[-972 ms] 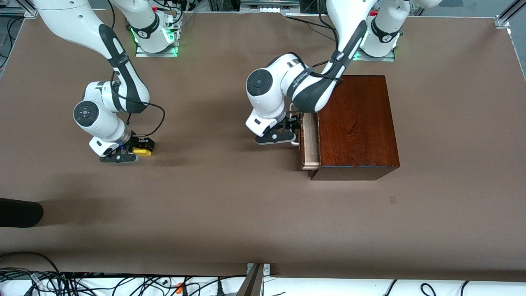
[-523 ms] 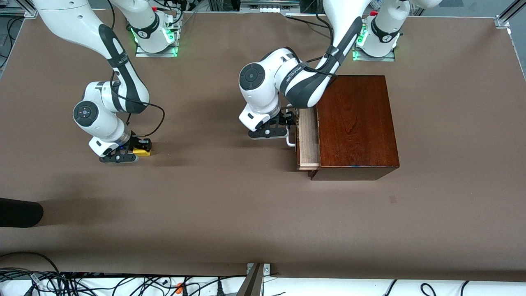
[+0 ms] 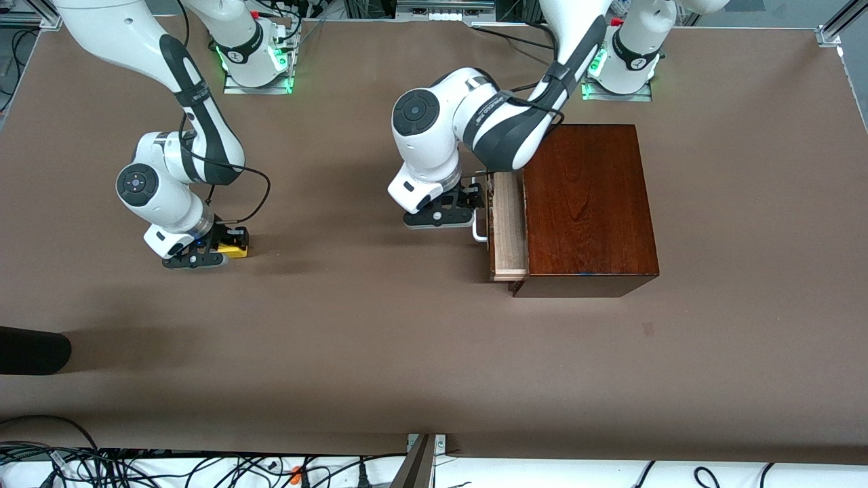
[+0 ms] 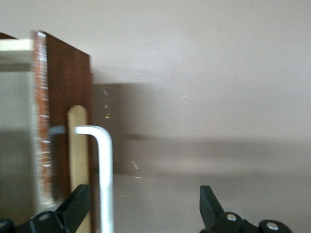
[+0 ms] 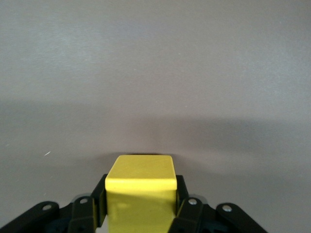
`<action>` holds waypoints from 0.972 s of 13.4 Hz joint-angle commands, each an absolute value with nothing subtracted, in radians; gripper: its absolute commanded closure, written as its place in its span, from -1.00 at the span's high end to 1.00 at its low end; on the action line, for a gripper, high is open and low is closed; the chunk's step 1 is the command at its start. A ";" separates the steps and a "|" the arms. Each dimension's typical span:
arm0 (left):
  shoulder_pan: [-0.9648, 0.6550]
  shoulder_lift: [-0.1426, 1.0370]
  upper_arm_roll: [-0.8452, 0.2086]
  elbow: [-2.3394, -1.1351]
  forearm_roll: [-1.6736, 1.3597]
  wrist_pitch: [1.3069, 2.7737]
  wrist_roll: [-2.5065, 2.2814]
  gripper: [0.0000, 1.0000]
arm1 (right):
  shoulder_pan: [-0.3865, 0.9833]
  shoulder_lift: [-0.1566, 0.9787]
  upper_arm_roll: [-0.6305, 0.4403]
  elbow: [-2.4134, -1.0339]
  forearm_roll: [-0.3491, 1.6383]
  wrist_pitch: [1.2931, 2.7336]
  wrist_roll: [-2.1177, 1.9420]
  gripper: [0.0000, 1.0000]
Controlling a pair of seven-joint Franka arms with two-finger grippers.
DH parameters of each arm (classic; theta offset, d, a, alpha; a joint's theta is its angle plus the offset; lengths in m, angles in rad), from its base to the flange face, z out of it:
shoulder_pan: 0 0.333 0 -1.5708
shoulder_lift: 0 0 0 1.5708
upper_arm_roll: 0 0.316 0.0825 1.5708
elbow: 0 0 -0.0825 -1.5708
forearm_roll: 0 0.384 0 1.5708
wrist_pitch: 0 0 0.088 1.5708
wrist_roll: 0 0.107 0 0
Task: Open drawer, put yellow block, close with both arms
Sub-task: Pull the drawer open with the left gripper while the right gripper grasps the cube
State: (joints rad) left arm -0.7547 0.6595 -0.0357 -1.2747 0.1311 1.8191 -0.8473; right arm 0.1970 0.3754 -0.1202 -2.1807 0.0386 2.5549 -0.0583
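Note:
The dark wooden box [image 3: 590,203] stands toward the left arm's end, and its drawer [image 3: 508,227] is slid partly out, showing its pale inside. My left gripper [image 3: 472,207] is in front of the drawer and open. The white handle [image 4: 104,174] runs between its spread fingers, close to one fingertip [image 4: 77,206], and is not gripped. The drawer's dark front [image 4: 65,121] shows beside the handle. My right gripper [image 3: 229,244] is shut on the yellow block [image 3: 236,252] low at the table toward the right arm's end. The block [image 5: 141,194] fills the right gripper [image 5: 141,201] between both pads.
A black rounded object [image 3: 34,349] lies at the table's edge toward the right arm's end, nearer the camera. Cables [image 3: 135,468] run along the table edge nearest the camera. Bare brown table [image 3: 352,305] lies between the block and the box.
The drawer slid a little farther out, then stopped. My left gripper moved slightly away from the box with the handle. My right gripper closed on the block.

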 commanded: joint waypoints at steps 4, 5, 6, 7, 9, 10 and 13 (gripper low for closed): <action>-0.595 0.457 -0.040 -1.246 0.104 1.507 -0.495 1.00 | 0.199 0.270 -0.037 -2.164 0.041 2.471 -0.149 -0.08; -0.568 0.424 -0.040 -1.247 0.104 1.473 -0.430 1.00 | 0.199 0.262 -0.028 -2.154 0.040 2.461 -0.150 -0.08; -0.530 0.393 -0.041 -1.252 0.103 1.442 -0.372 1.00 | 0.199 0.255 -0.008 -2.139 0.037 2.435 -0.159 -0.08; -0.485 0.361 -0.041 -1.255 0.089 1.415 -0.301 1.00 | 0.199 0.253 0.011 -2.108 0.034 2.389 -0.175 -0.08; -0.372 0.306 -0.040 -1.256 0.055 1.353 -0.183 1.00 | 0.199 0.253 0.060 -2.027 0.035 2.279 -0.201 -0.08; -0.312 0.286 -0.040 -1.256 0.025 1.336 -0.126 1.00 | 0.199 0.253 0.090 -1.990 0.034 2.234 -0.204 -0.08; -0.206 0.256 -0.032 -1.262 -0.009 1.313 -0.011 1.00 | 0.202 0.253 0.193 -1.908 0.011 2.189 -0.206 -0.08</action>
